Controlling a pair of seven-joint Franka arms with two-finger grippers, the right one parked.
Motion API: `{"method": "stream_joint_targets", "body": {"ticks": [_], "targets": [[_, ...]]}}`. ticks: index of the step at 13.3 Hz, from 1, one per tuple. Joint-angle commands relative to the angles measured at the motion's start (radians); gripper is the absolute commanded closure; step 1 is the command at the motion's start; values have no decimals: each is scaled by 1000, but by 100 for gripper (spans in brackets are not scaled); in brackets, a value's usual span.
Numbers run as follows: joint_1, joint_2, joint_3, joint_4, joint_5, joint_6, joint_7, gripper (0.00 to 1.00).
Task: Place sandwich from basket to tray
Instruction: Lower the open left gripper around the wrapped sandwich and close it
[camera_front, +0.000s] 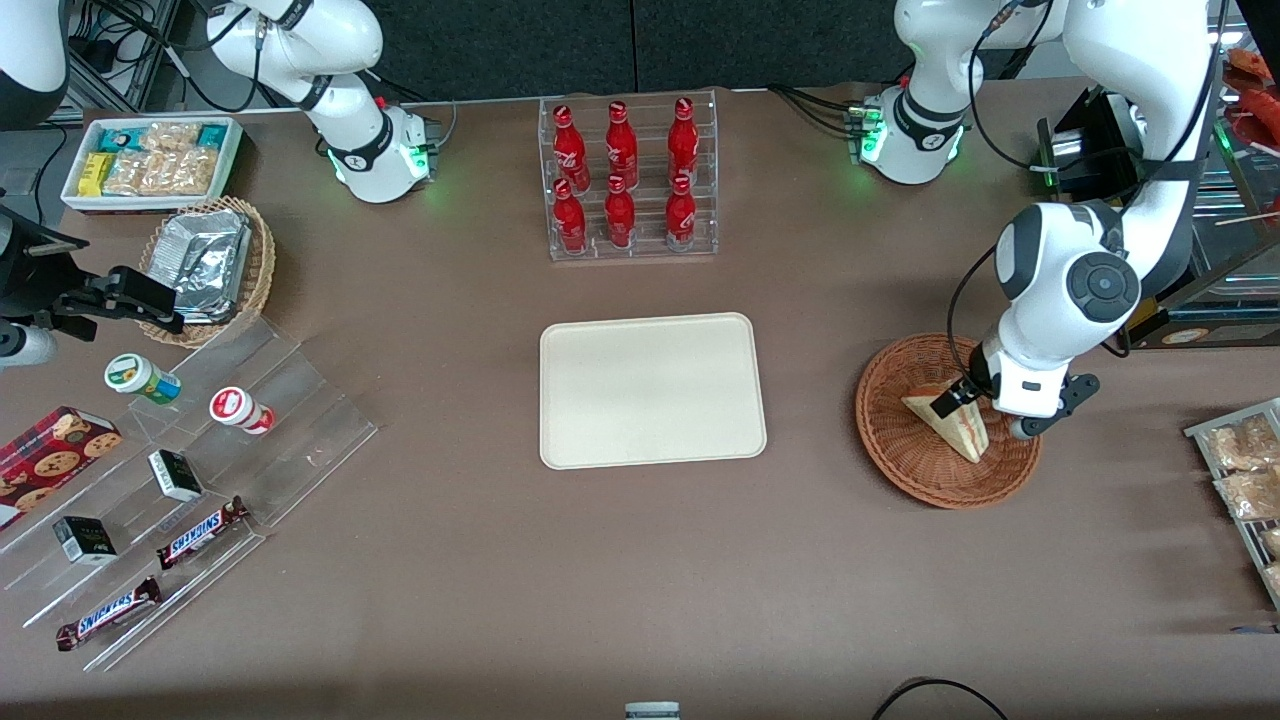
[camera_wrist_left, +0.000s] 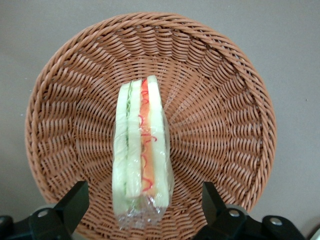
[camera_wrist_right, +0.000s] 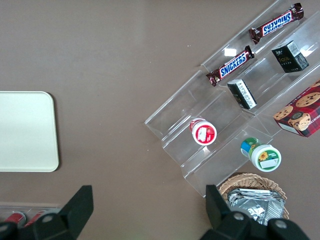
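1. The gripper (camera_front: 962, 398) hangs over the basket (camera_front: 890, 440), low above the part of it farther from the front camera.
2. Its two fingers (camera_wrist_left: 75, 202) are spread wide apart and hold nothing; in the left wrist view one stands on each side of the sandwich (camera_wrist_left: 139, 155), clear of the wrapper.
3. The sandwich (camera_front: 950, 418) lies in the basket (camera_wrist_left: 220, 125) directly under the gripper, standing on edge with its red and green filling layers facing up.
4. The sandwich's narrow tip points away from the fingers, toward the rim of the basket.
5. The tray (camera_front: 652, 390) sits flat on the table, well apart from the gripper toward the parked arm's end.
6. A clear rack of red bottles (camera_front: 627, 175) stands farther from the front camera than the tray, far from the gripper.
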Motion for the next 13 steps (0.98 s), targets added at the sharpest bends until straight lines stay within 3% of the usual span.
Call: {"method": "stream_joint_targets", "body": {"ticks": [1,6,7,8,9,10,13], "targets": [[4,23,-3,-4,10,45,-43,0],[17,69,-3,-13,10,39,-47,0],[18,71,-3,-11,10,33,-47,12],[18,68,-3,-11,10,23,-57,46],[18,66,-3,-10,10,15,-74,87],[18,68,-2,-8,10,13,-74,100],[11,74,-2,25,15,-49,-73,100]]}}
